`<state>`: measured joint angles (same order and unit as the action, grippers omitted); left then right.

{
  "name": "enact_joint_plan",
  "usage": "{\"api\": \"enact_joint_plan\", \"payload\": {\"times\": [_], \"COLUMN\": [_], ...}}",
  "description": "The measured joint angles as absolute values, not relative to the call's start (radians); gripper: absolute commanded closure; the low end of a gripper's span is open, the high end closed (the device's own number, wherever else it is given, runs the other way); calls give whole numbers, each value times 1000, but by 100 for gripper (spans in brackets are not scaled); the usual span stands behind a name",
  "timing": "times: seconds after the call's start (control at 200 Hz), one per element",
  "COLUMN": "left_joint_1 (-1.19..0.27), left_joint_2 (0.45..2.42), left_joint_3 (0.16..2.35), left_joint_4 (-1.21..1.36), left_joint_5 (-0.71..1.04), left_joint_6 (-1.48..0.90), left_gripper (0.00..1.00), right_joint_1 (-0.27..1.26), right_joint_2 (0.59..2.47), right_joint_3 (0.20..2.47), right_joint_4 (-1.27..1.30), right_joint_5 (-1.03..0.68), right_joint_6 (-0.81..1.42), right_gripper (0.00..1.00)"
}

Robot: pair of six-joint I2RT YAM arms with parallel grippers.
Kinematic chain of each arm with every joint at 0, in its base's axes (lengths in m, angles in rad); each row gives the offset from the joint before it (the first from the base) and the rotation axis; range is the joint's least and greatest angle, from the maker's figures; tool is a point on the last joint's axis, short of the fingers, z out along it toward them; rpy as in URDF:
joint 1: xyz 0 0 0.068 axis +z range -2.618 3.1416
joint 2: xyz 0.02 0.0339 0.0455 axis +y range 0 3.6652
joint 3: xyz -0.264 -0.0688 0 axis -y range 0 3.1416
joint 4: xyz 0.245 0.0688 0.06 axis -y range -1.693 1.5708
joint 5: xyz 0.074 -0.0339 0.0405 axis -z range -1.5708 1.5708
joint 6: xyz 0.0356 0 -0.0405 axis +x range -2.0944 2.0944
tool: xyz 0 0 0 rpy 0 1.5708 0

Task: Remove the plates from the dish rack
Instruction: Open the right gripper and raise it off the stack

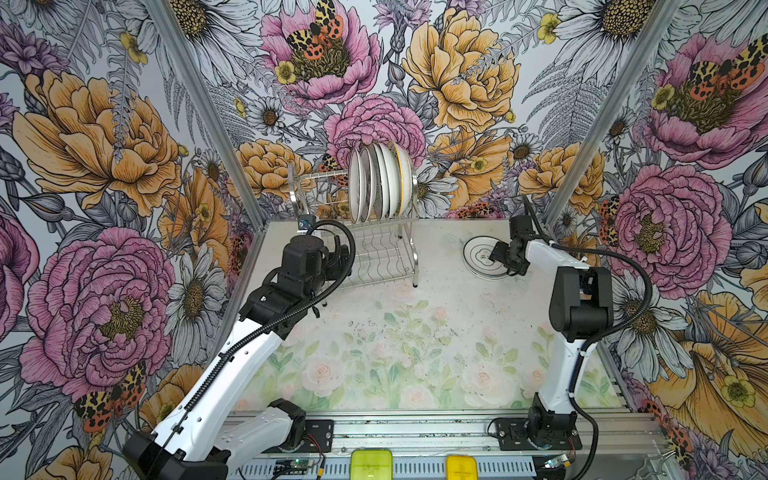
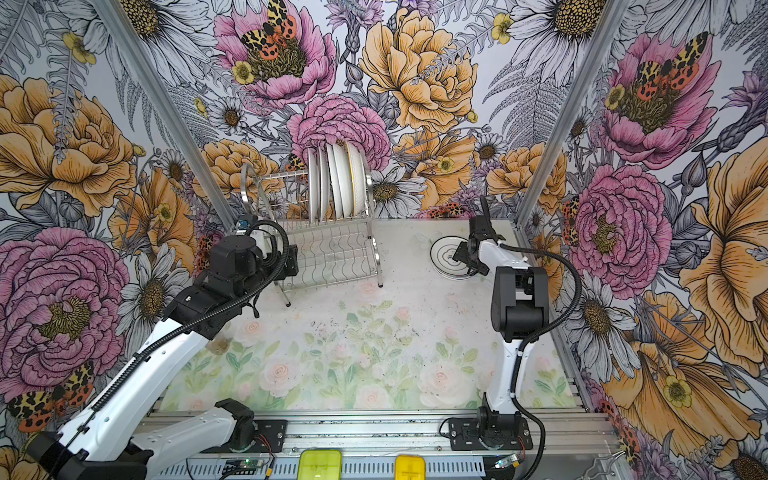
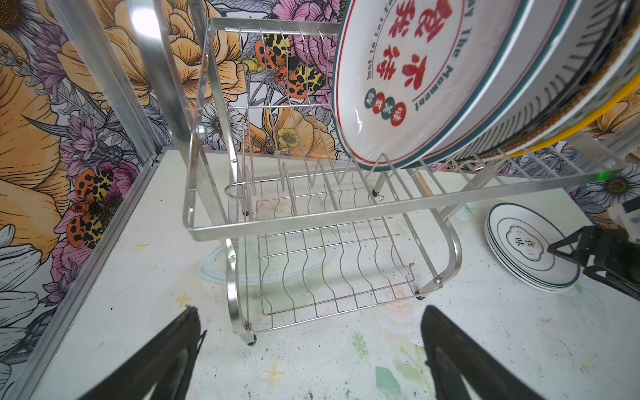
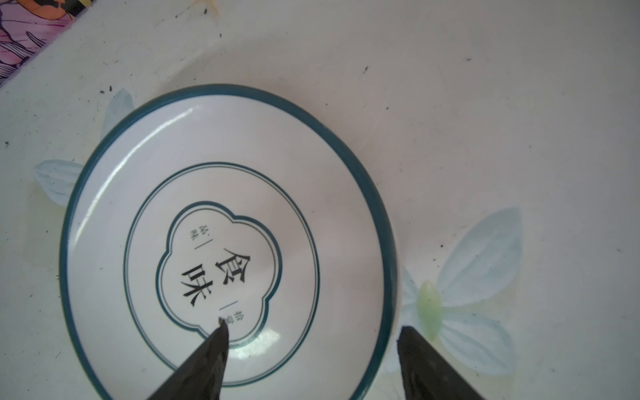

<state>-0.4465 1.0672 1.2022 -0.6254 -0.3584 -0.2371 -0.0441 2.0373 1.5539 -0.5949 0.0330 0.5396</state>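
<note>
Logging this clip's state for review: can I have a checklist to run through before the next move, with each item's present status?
1. Right gripper open: ok, its jaws straddle the rim of the top plate.
2. Top plate lying flat on the stack beside the dish rack: ok.
3. Right gripper clear of that plate's surface: cannot tell.
4. Left gripper open and empty: ok.
5. Dish rack unloaded: not ok, several plates stand upright in its upper tier.
</note>
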Motion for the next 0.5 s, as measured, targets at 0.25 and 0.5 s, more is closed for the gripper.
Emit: {"api": "enact_joint_plan", "payload": {"times": [0.25, 0.5], "left_joint_1": [-442, -442], "left_joint_2": [1119, 1153], "left_joint_3": [1294, 1364], "left_joint_4": [-657, -682], "left_joint_5": [-295, -211], "left_joint_6": [-236, -239], "left_gripper": [1, 1], "right_joint_1": [-44, -44], "right_joint_2": [1892, 1744], "right_joint_3": [1515, 1462], "right_joint_4": [-594, -593], "right_joint_5": [6, -65], "right_joint_6": [545, 542], "right_gripper": [5, 1]}}
